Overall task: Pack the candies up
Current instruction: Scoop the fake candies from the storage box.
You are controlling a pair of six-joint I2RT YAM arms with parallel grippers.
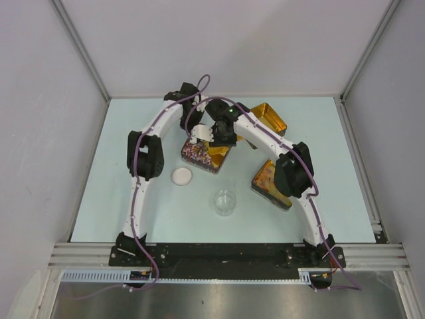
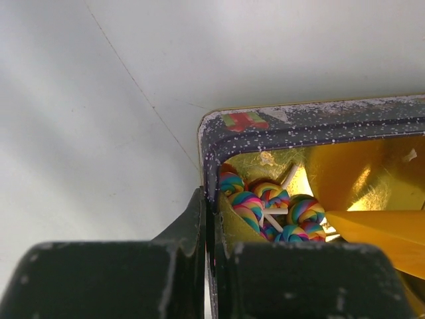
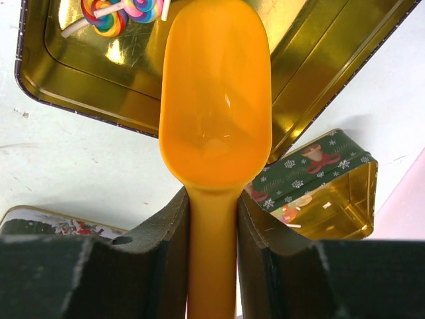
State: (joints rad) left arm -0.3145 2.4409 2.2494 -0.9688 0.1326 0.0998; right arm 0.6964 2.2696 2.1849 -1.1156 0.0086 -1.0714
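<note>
The candies [image 2: 272, 211] are small rainbow-swirl lollipops with white sticks, heaped in a corner of a gold tin [image 2: 312, 123] with a dark speckled rim. In the top view this tin [image 1: 216, 164] sits mid-table with the candies [image 1: 194, 154] at its left end. My left gripper [image 2: 208, 207] is shut on the tin's side wall, one finger inside and one outside; it also shows in the top view [image 1: 196, 139]. My right gripper [image 3: 214, 199] is shut on the handle of an empty orange scoop [image 3: 216, 106] held over the tin [image 3: 73, 100]. A few candies [image 3: 116, 14] lie beyond the scoop's tip.
A green Christmas tin [image 3: 312, 166], open and gold inside, stands upright to the right [image 1: 269, 118]. Another gold tin [image 1: 271, 185] sits under the right arm. A white round lid [image 1: 181, 176] and a clear cup [image 1: 225, 201] stand nearer the front.
</note>
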